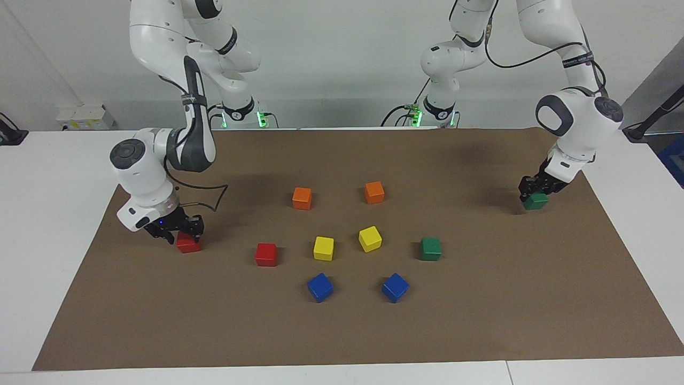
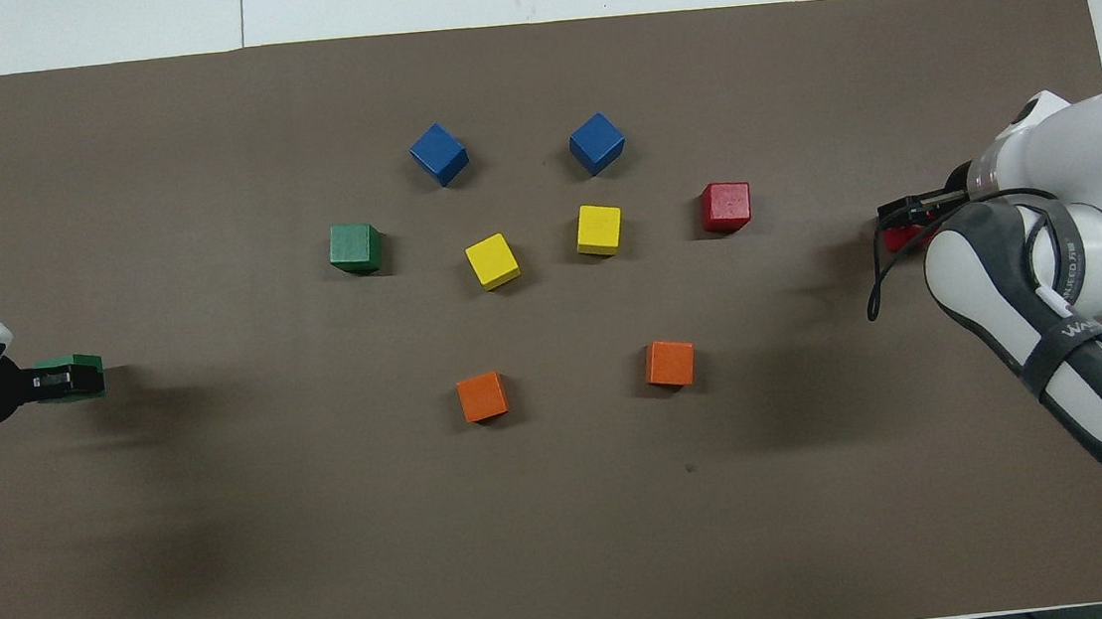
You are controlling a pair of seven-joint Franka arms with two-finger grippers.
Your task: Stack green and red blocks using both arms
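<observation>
L gripper (image 1: 538, 188) is down at the mat near the left arm's end, fingers pinched on a green block (image 1: 536, 201) that sits on or just off the brown mat (image 1: 481, 331); can't tell which. Wrist tilted, forearm coming down steeply from above. R gripper (image 1: 179, 227) is low at the right arm's end, fingers wide open over a red block (image 1: 188, 244), which looks to rest on the mat. R arm elbow bent, forearm sloping down to the wrist.

2nd green block (image 1: 430, 248) lies loose on the mat toward the left arm's end; 2nd red block (image 1: 266, 254) toward the right arm's end, both well apart from the grippers. Betw them 2 yellow blocks (image 1: 323, 248), w/ 2 orange blocks (image 1: 302, 198) nearer the robots and 2 blue blocks (image 1: 320, 287) farther. No containers in view
</observation>
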